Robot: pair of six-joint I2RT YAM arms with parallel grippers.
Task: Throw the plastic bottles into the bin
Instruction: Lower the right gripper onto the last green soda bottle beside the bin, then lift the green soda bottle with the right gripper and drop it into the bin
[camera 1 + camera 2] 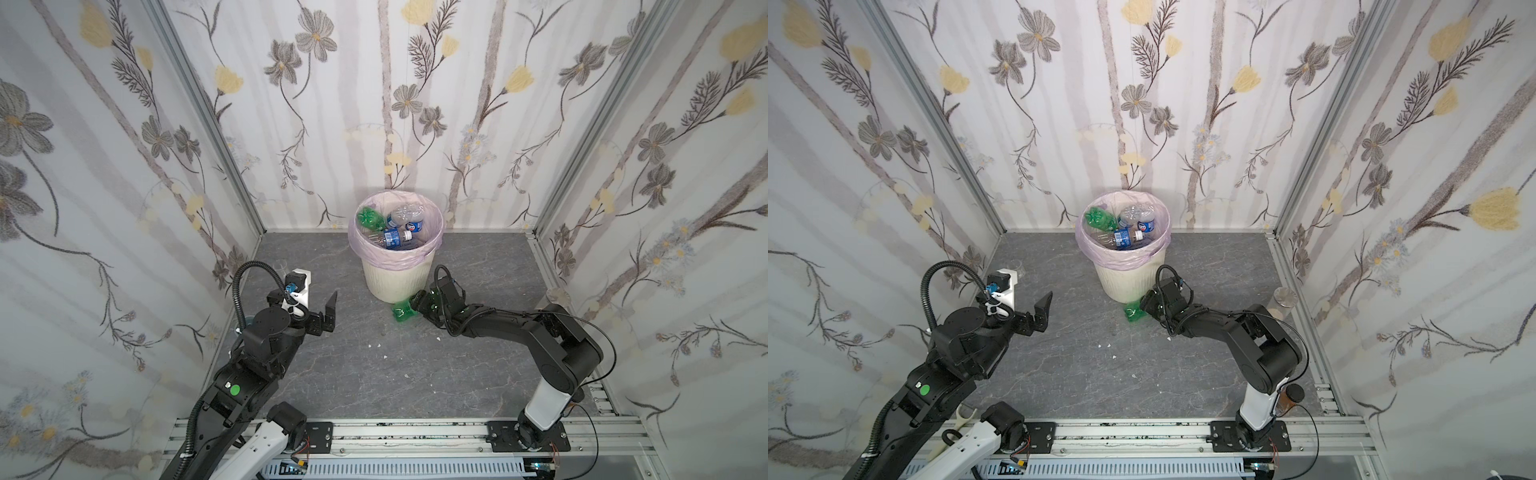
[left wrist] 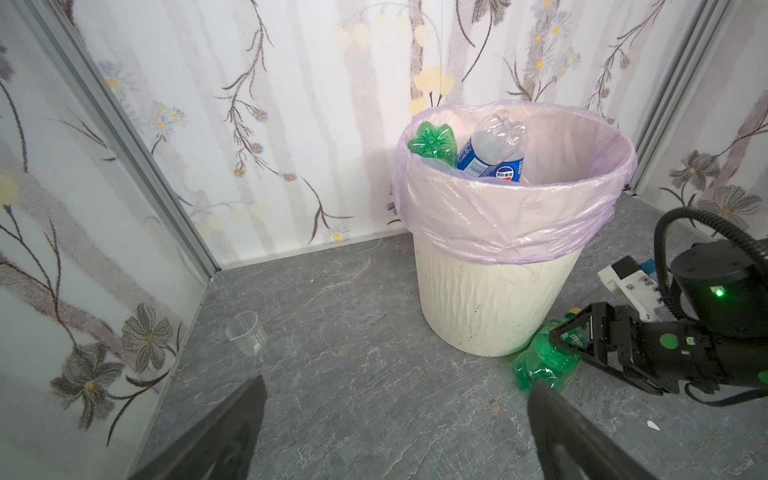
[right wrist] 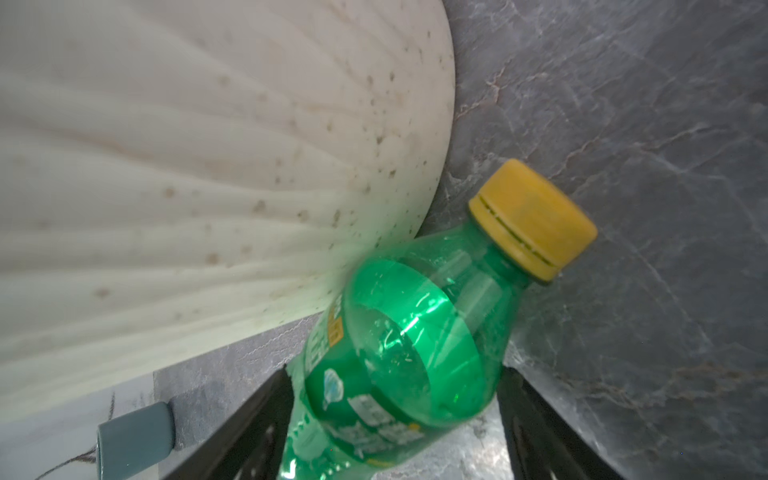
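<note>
A green bottle [image 1: 402, 311] [image 1: 1133, 312] with a yellow cap lies on the grey floor against the foot of the bin [image 1: 395, 282] [image 1: 1125, 282]. My right gripper [image 1: 411, 305] [image 1: 1142, 305] is low at the bottle; in the right wrist view its gripper [image 3: 395, 370] has both fingers against the green bottle [image 3: 407, 332] sides, beside the bin [image 3: 208, 166] wall. The pink-lined bin [image 2: 490, 307] holds several bottles, green [image 1: 370, 219] and clear with blue labels [image 1: 405, 218]. My left gripper [image 1: 320, 303] [image 2: 397, 384] hovers open and empty left of the bin.
A small clear cup [image 2: 246, 332] stands by the left wall. A grey-blue cup [image 3: 133, 440] stands near the left arm. At the right wall are a metal-topped object [image 1: 1284, 297] and a brown jar [image 1: 1289, 399]. White crumbs [image 1: 376, 345] dot the floor.
</note>
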